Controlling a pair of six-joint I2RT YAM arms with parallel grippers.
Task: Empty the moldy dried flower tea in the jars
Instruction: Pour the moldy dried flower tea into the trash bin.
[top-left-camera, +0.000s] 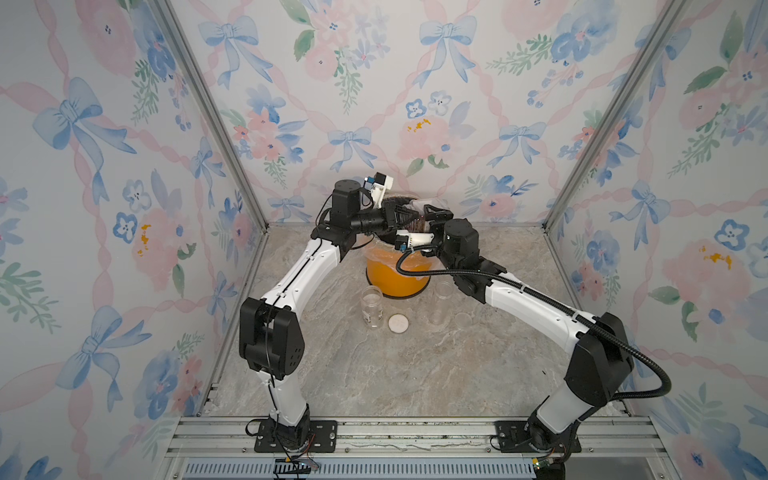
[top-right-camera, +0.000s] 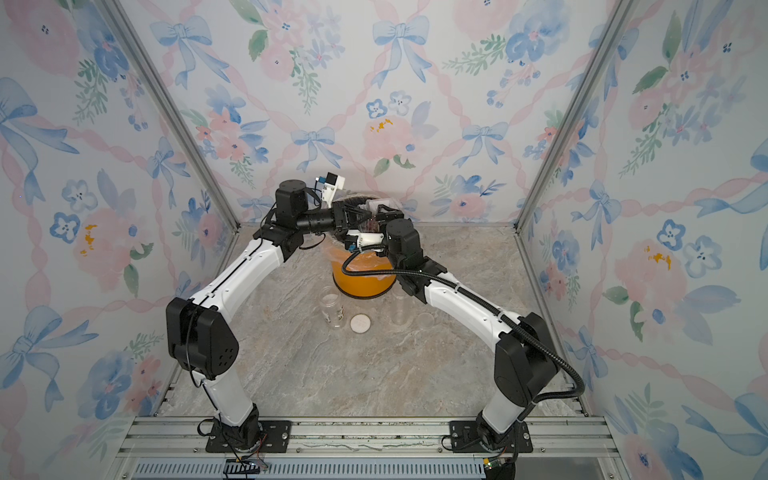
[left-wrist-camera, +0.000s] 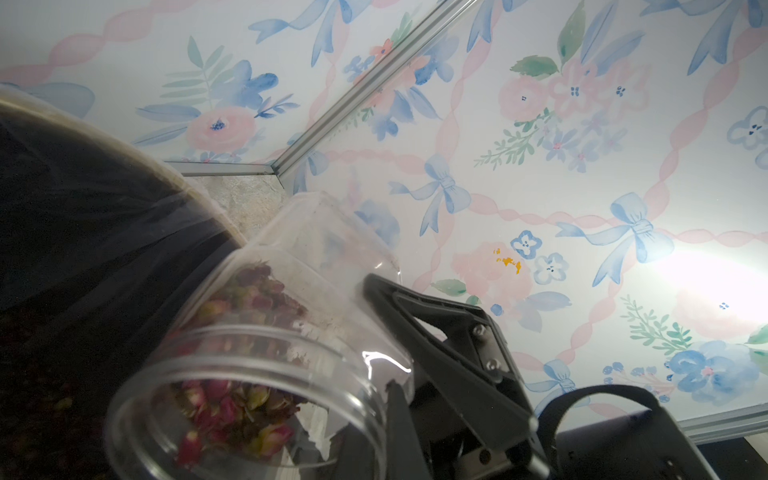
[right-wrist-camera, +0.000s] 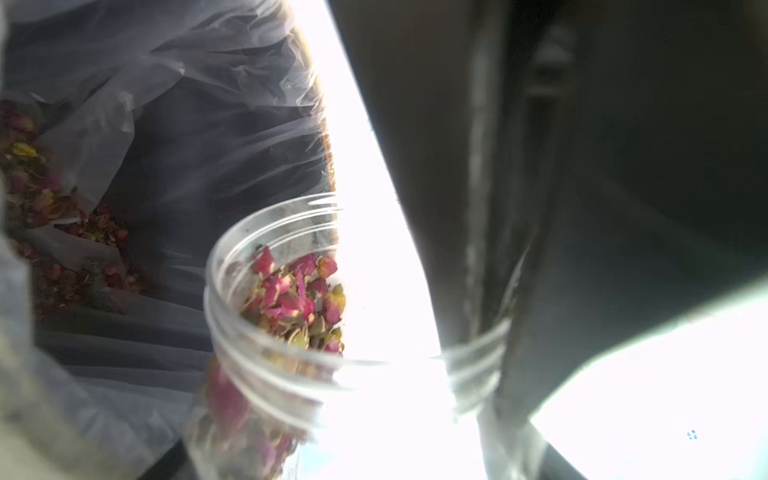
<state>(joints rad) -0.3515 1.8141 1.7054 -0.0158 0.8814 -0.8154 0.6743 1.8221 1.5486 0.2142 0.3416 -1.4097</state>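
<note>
A clear jar (left-wrist-camera: 291, 332) with an open threaded mouth (right-wrist-camera: 266, 332) hangs tilted over the orange bin (top-left-camera: 399, 278). Pink and brown dried flower tea (right-wrist-camera: 299, 299) lies inside it. More tea (right-wrist-camera: 62, 216) lies on the bin's plastic liner (right-wrist-camera: 187, 124). My left gripper (top-left-camera: 411, 216) is shut, its black fingers (left-wrist-camera: 436, 328) pinching the jar's wall near the mouth. My right gripper (top-left-camera: 432, 218) meets the same jar from the opposite side. The jar fills the lower middle of its wrist view, and its dark fingertips show on both sides.
In front of the bin stand an empty labelled jar (top-left-camera: 372, 307) and a tall slim empty jar (top-left-camera: 440, 301). A white lid (top-left-camera: 398, 323) and a translucent lid (top-left-camera: 462, 319) lie beside them. Floral walls close in on three sides.
</note>
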